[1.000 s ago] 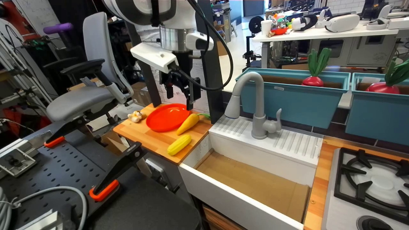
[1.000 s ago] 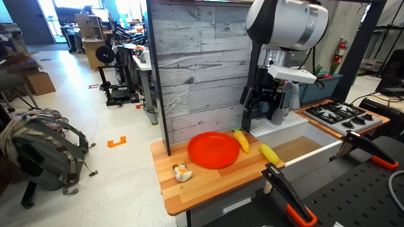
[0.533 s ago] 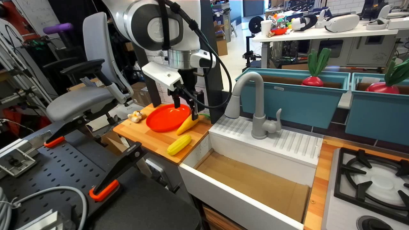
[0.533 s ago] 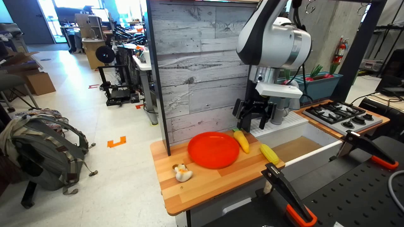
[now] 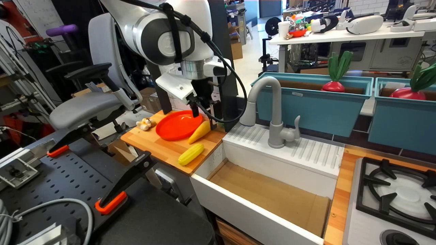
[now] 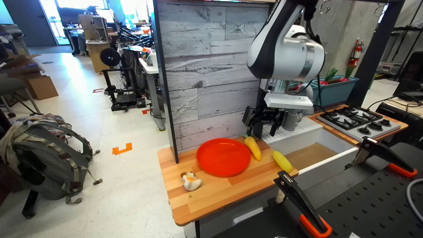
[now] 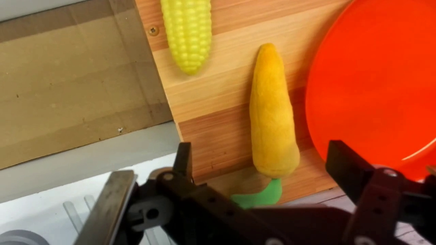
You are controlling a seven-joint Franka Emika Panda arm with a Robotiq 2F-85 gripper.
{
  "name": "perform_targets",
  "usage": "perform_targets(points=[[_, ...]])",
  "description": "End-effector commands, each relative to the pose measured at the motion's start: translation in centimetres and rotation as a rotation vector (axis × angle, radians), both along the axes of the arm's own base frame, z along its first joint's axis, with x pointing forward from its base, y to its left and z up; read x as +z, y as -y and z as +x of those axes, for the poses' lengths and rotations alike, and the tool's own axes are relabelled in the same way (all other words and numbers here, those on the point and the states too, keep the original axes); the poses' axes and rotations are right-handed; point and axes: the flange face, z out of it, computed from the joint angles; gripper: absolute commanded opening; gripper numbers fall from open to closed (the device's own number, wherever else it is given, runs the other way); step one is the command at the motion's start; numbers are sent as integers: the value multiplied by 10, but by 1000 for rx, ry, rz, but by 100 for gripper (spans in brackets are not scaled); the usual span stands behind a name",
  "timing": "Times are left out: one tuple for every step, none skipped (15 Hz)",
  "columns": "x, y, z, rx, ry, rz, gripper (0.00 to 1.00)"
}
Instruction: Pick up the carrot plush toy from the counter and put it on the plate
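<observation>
With my black fingers [image 7: 346,166] spread wide, I should straddle the tapered yellow-orange plush carrot [image 7: 273,119] mid-body without nudging the shiny round red plate [image 7: 374,88].

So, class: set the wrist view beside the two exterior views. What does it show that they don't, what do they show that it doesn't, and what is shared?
Only the wrist view makes out single kernels on the yellow corn and the screw in the wooden counter beside it.

Only the exterior views show the white garlic-like item, the stove and the teal planters.

Shared by all: the corn, the counter, the carrot toy lying beside the red plate, and the gripper, its jaws apart.
</observation>
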Motion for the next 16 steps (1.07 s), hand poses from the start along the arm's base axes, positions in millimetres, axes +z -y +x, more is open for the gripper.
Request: perform_targets(points=[[-9,-6,5,-14,50,-31,100],[-11,-7,5,-18,59,-36,100],[-13,-8,5,-23,67,-40,100],[-15,-9,5,-27,73,-45,100],[-18,-9,4,-30,80,-51,100],[-21,-11,4,-30,83,-56,100],[-23,-12,3,-29,86,-60,100],[-26,-13,3,-28,86,-66,100],[-28,-13,3,-28,85,-72,100],[-30,-14,2,-26,80,-77,100],[-32,-14,2,-26,75,-83,75],[-32,-13,2,-27,74,-91,74],[-33,-12,3,-25,73,-94,65],[-33,-10,4,-25,74,-100,58],[-33,-9,4,-25,73,-105,49],[-34,-6,5,-25,72,-111,42]])
